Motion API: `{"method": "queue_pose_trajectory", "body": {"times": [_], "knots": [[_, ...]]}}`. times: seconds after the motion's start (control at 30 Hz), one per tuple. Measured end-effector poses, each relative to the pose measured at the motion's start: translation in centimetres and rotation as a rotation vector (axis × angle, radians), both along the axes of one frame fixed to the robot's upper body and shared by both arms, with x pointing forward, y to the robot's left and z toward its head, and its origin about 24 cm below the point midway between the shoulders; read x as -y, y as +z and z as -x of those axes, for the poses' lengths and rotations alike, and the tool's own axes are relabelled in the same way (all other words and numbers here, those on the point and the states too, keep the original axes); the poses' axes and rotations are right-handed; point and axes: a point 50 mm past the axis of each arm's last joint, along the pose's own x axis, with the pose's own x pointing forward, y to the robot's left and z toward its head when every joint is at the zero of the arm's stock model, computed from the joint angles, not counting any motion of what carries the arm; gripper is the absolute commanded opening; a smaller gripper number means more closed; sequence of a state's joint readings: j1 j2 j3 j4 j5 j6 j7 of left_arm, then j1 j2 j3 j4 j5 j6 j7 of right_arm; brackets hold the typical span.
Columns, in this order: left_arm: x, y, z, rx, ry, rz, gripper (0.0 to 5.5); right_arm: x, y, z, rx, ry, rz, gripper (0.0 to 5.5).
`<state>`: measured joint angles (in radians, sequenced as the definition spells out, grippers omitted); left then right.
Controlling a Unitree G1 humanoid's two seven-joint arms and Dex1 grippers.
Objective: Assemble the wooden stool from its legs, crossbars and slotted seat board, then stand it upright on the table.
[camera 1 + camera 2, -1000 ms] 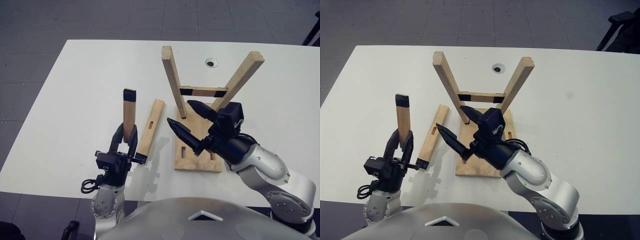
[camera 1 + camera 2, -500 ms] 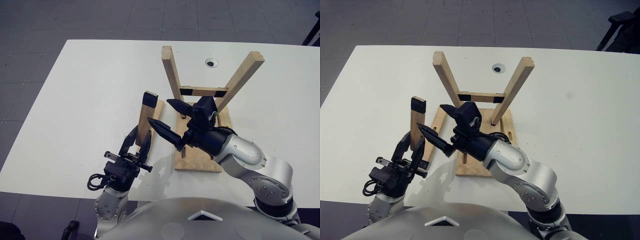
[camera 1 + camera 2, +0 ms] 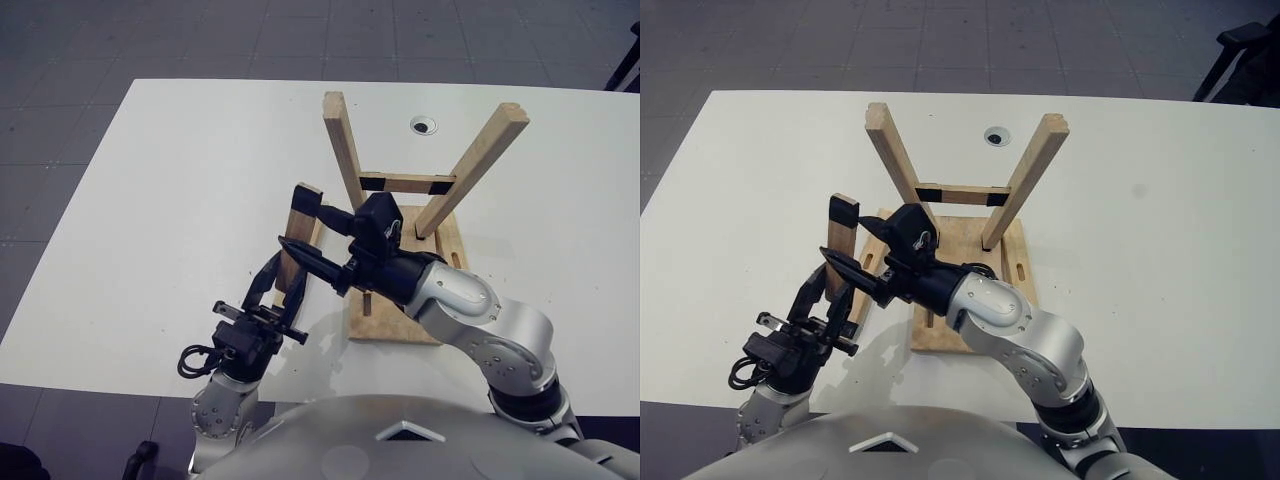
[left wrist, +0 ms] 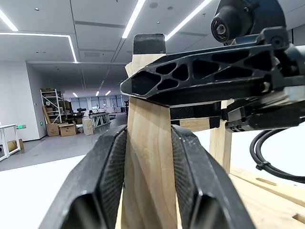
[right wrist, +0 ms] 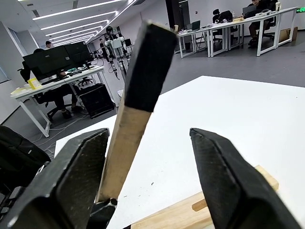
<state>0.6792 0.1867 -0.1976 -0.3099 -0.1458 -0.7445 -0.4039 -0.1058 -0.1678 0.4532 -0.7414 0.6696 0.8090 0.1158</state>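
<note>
Left tool (image 3: 282,277) pinches a black-capped light wooden crossbar (image 3: 841,243), nearly upright. Right tool (image 5: 148,138) is spread around the crossbar's upper part, above the white tabletop (image 3: 170,180).

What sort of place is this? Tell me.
Probably an open office or robotics lab: desks with monitors, long ceiling strip lights, and shelves beside stacked boxes.
</note>
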Motion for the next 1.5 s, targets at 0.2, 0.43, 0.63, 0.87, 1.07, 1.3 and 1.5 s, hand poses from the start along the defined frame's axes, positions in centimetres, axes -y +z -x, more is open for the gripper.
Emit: {"method": "queue_pose_trajectory", "body": {"times": [0.2, 0.43, 0.63, 0.87, 1.07, 1.3, 1.5], "knots": [[0.0, -0.5, 0.1, -0.029, 0.004, -0.012, 1.32, -0.6, 0.6, -0.2, 0.016, 0.033, -0.026, 1.66], [-0.1, -0.7, 0.2, -0.041, 0.016, -0.010, 1.32, -1.0, 0.6, -0.1, -0.004, 0.062, -0.034, 0.52], [-0.1, -0.7, 0.2, -0.038, 0.014, -0.008, 1.32, -0.9, 0.7, 0.0, -0.054, 0.092, -0.069, 0.40], [0.2, -0.6, 0.2, -0.048, -0.008, 0.040, 1.69, -0.7, 0.8, -0.2, -0.108, 0.083, -0.099, 0.40], [0.0, -0.2, 0.5, -0.063, -0.075, 0.114, 2.63, -0.7, 1.2, -0.1, -0.092, 0.080, -0.109, 0.40], [-1.1, 0.9, -1.5, 0.001, 0.064, 0.110, 3.16, 3.0, 1.8, -1.8, 0.155, -0.203, 0.061, 0.40], [-2.0, 0.9, -3.2, -0.078, 0.242, 0.083, 3.16, 6.8, 1.0, -1.2, 0.202, -0.413, 0.126, 0.40]]}}
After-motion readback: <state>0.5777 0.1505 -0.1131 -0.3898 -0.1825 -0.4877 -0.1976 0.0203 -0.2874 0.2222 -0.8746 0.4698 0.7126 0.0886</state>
